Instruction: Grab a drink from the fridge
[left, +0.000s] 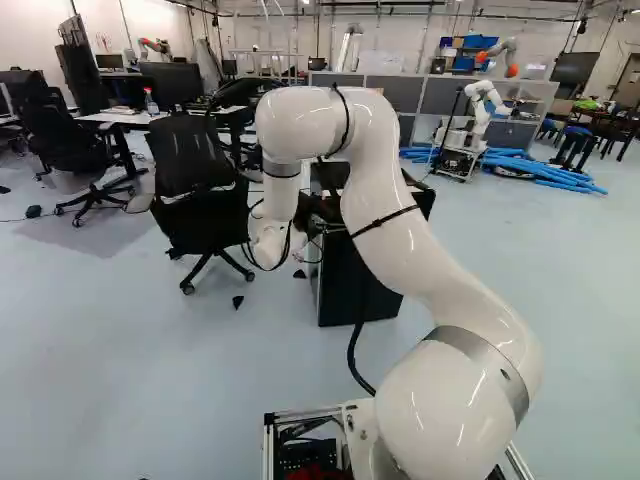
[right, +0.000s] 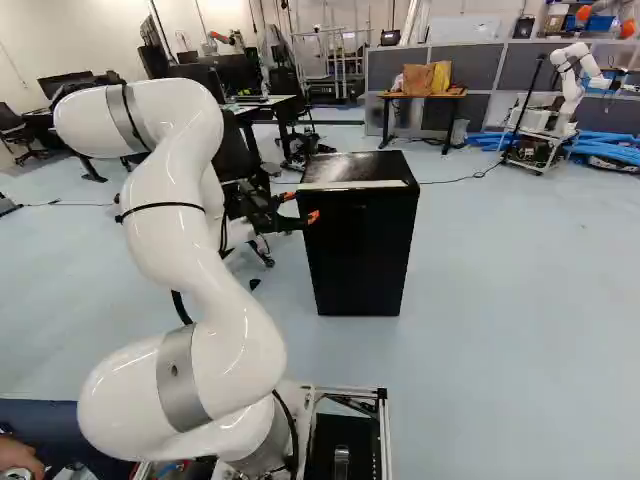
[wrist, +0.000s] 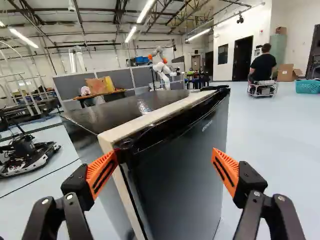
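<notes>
In the right base view my gripper (right: 301, 206) is at the near left upper edge of the black fridge (right: 360, 250). The wrist view shows the gripper (wrist: 165, 156) open, its orange pads (wrist: 102, 174) wide apart with nothing gripped. One fingertip overlaps the top corner of the fridge door (wrist: 182, 175); whether it touches is unclear. The other finger is in front of the door's face. A pale strip (wrist: 150, 117) runs between the dark fridge top and the door, which looks closed. The fridge's inside is hidden, and no drink shows.
A black office chair (left: 195, 190) stands left of the fridge in the left base view. A dark wheeled device (wrist: 25, 155) is on the floor beside the fridge. Farther back are a wooden table (right: 425, 96), another robot (left: 480, 105) and blue tubes (left: 540, 172).
</notes>
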